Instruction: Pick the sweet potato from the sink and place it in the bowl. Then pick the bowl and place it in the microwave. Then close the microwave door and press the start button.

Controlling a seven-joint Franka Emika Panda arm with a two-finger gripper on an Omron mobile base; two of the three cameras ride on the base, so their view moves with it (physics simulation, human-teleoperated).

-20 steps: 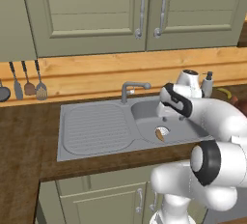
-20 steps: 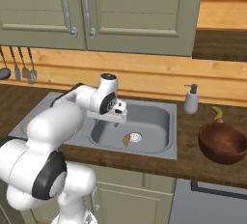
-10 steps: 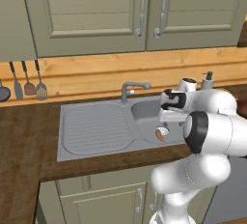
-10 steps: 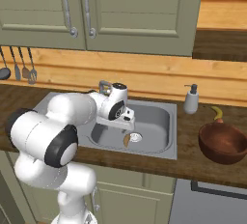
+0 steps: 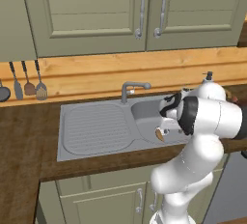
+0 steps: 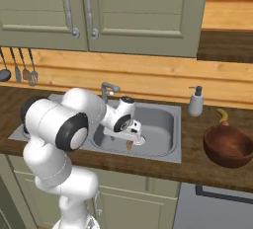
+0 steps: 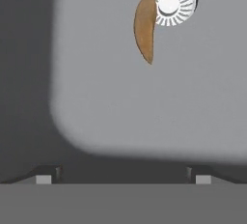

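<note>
- on my hand camera the sweet potato [image 7: 145,27] lies on the grey floor of the sink [image 7: 193,102], its blunt end touching the rim of the round white drain [image 7: 172,1], its pointed end aimed back toward my fingers.
- the gripper [image 7: 123,174] has its jaws spread wide with nothing between them; i see just the two dark fingertips [image 7: 48,174] at the bottom edge, and the potato sits well ahead of them, slightly to the right of the line between them.
- from the right base camera the gripper [image 6: 129,135] hangs over the basin, just above the sweet potato [image 6: 129,145], which pokes out under the hand beside the drain.
- from the left base camera the sweet potato [image 5: 159,133] shows as an orange tip just left of the arm's dark joint, inside the sink [image 5: 96,126], right of the ribbed drainboard.
- the bowl [image 6: 229,146] stands on the dark wooden counter [image 6: 197,166] to the right of the sink [image 6: 165,124], well apart from the hand.
- a soap dispenser [image 6: 196,101] stands behind the basin's right corner, between the sink and the bowl.
</note>
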